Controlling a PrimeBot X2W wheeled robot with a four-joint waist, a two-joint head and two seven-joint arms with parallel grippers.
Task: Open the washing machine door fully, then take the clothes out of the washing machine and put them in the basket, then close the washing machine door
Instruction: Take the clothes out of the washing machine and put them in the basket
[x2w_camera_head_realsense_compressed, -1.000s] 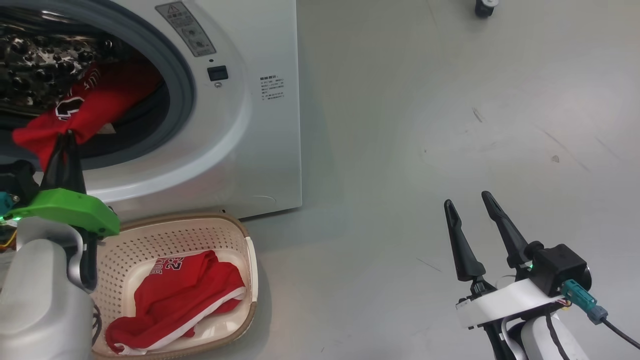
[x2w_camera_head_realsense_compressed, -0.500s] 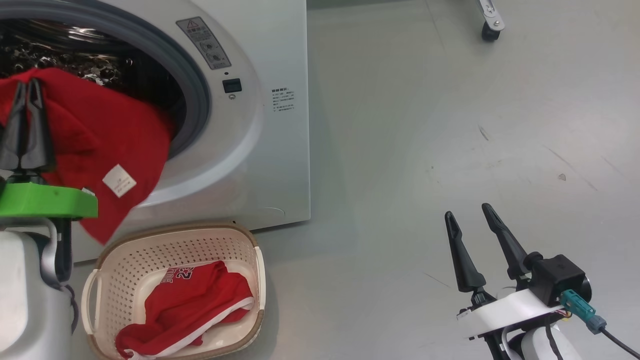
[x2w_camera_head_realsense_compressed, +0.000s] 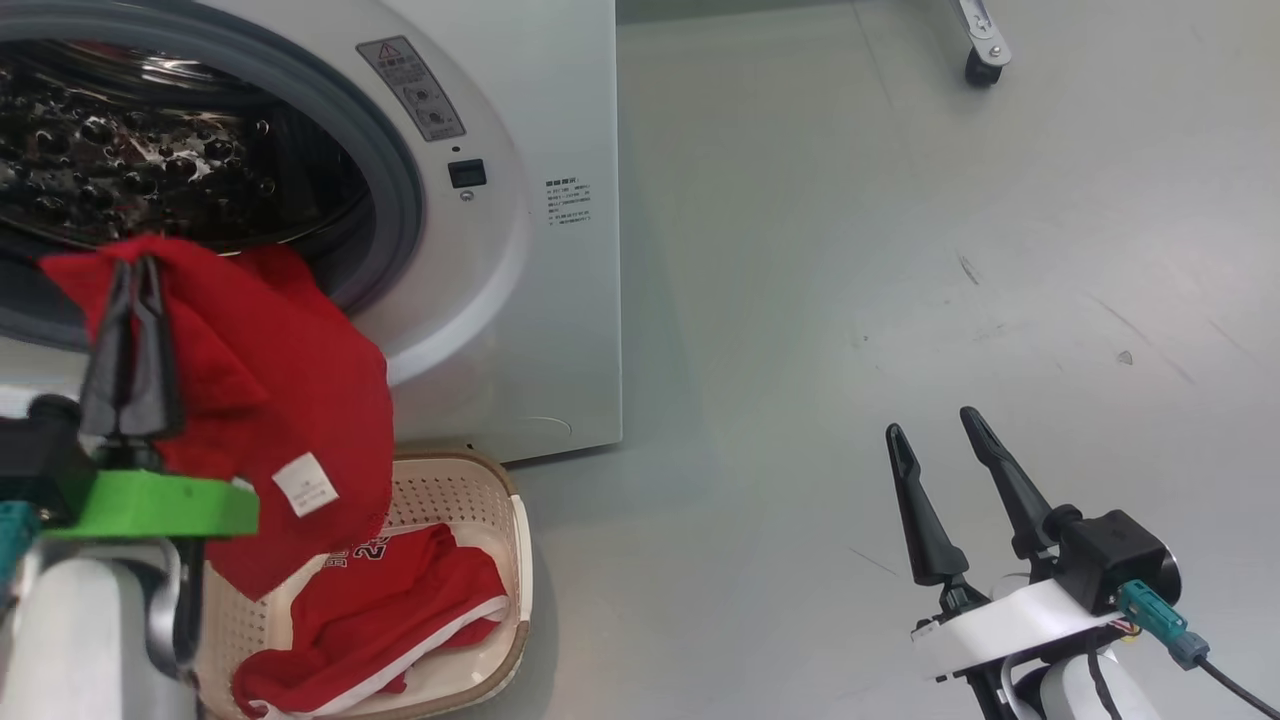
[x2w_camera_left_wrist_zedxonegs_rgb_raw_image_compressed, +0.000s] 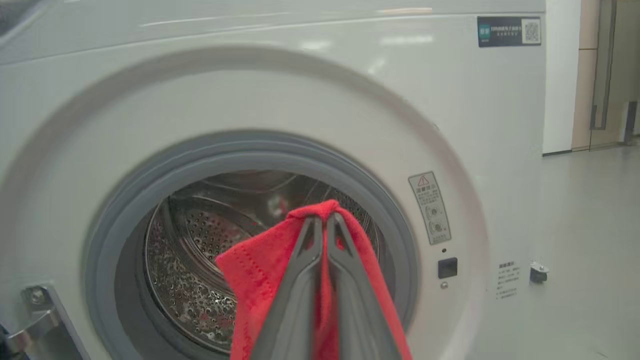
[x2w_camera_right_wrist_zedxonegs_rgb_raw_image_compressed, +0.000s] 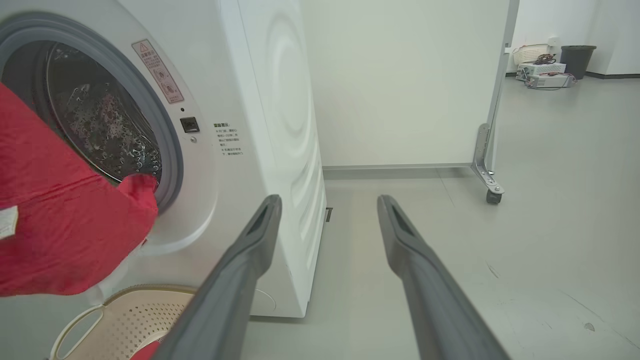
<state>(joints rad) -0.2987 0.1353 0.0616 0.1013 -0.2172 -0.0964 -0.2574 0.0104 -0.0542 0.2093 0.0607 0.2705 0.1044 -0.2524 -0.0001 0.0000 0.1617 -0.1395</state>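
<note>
Red cloth of the clothes (x2w_camera_head_realsense_compressed: 290, 390) hangs from the left gripper (x2w_camera_head_realsense_compressed: 137, 268), whose fingers are clenched on a fold of it, just in front of the mouth of the washing machine (x2w_camera_head_realsense_compressed: 540, 300). At the foot of the washing machine stands the basket (x2w_camera_head_realsense_compressed: 515, 560), with another red piece (x2w_camera_head_realsense_compressed: 400, 590) already lying inside. The right gripper (x2w_camera_head_realsense_compressed: 932, 422) is released and holds nothing, well to the side of the washing machine. I judge the step in hand is the carrying out; the next move calls for lowering the cloth over the basket, then letting go. The left wrist view looks deep into the steel drum (x2w_camera_left_wrist_zedxonegs_rgb_raw_image_compressed: 200, 260), which seems bare, though partly hidden; the head view shows the basket instead.
</note>
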